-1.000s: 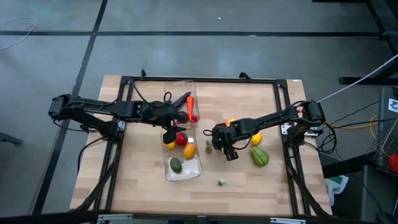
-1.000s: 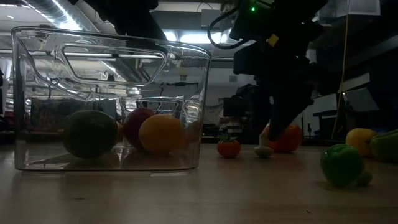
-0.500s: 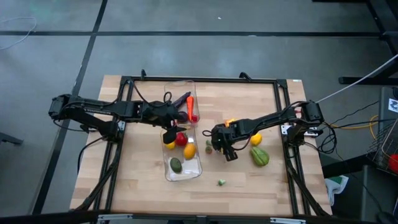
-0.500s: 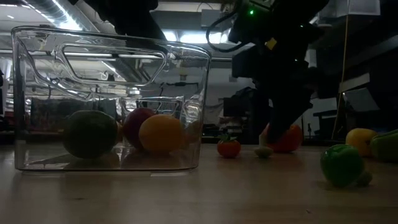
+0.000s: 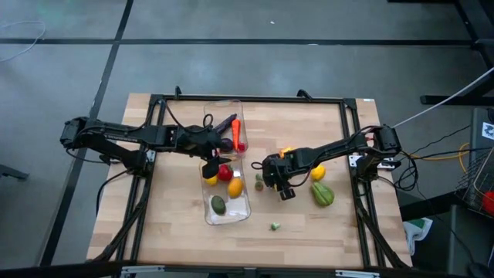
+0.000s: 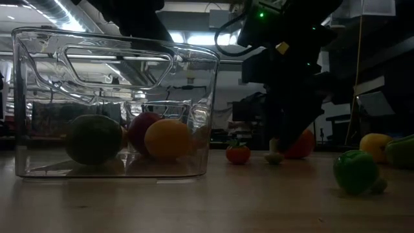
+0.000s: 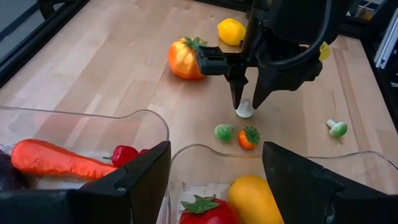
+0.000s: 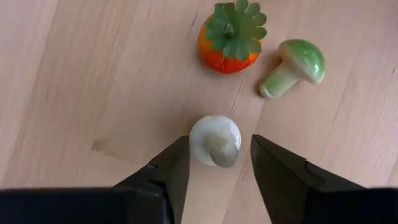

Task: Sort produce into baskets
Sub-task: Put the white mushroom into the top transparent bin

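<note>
My right gripper (image 8: 215, 163) is open and points down at the table's middle (image 5: 266, 174). Its fingertips stand on either side of a tiny white piece (image 8: 215, 140), which rests on the wood (image 7: 244, 110). A small orange piece with a green top (image 8: 231, 38) and a small green mushroom (image 8: 292, 65) lie just beyond it. My left gripper (image 7: 214, 186) is open and empty above two clear baskets (image 5: 228, 210). The far basket (image 7: 140, 115) holds a carrot (image 7: 56, 158). The near one (image 7: 205, 149) holds a tomato (image 7: 205, 211), a lemon (image 7: 255, 199) and an avocado (image 5: 218, 205).
An orange pepper (image 5: 284, 153), a yellow lemon (image 5: 317, 172) and a green pepper (image 5: 323, 194) lie right of my right gripper. A small green piece (image 5: 275, 225) lies toward the near edge. A black frame (image 5: 349, 123) borders the table.
My right gripper has closed slightly, and its fingertips now stand about the white piece. Nothing else has moved.
</note>
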Available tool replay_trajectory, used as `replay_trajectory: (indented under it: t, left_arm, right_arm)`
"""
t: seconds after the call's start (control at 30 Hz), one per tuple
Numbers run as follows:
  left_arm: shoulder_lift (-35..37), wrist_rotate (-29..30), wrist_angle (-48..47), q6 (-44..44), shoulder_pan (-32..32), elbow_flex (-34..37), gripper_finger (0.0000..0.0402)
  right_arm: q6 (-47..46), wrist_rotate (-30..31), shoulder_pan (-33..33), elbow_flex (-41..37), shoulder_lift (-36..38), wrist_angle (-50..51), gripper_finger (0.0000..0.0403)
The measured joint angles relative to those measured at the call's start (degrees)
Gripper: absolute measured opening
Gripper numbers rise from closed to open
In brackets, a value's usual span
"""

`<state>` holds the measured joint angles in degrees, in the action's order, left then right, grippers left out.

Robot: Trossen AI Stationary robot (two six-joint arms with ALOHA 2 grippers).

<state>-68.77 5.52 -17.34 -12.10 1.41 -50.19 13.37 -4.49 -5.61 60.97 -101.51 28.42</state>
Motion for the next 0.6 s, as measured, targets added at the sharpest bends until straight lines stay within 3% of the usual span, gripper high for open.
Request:
replay_trajectory:
  t: [0.6]
  left_arm:
    - [0.0,0.0,0.0,0.06,0.0,0.0,0.025]
  right_arm:
    - [2.29,1.29,0.0,4.43,0.0,4.43,0.0073]
